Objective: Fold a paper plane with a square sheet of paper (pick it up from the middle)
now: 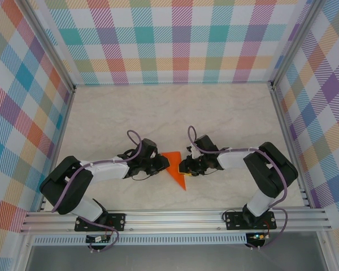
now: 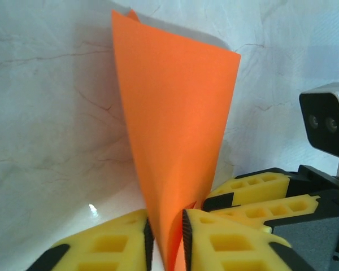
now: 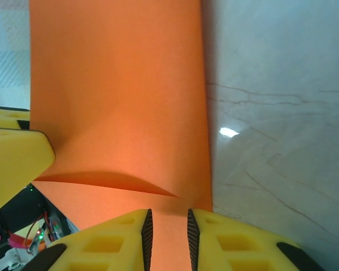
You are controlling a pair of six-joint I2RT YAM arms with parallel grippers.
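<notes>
Marble table [image 1: 158, 113], orange paper [image 2: 175, 124] (creased) in left claw [image 2: 167, 226]

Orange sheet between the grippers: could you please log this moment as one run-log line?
orange sheet: creased to a point, between both grippers | left gripper: closing on sheet | right gripper: jaws around sheet, grip unclear

I see my left gripper [image 2: 167, 234] closing on the lower end of the square sheet of paper [image 2: 175, 124], a folded orange wedge rising over the marbled worktop [image 2: 51, 141], right gripper [image 2: 214, 204] just beside it
</notes>
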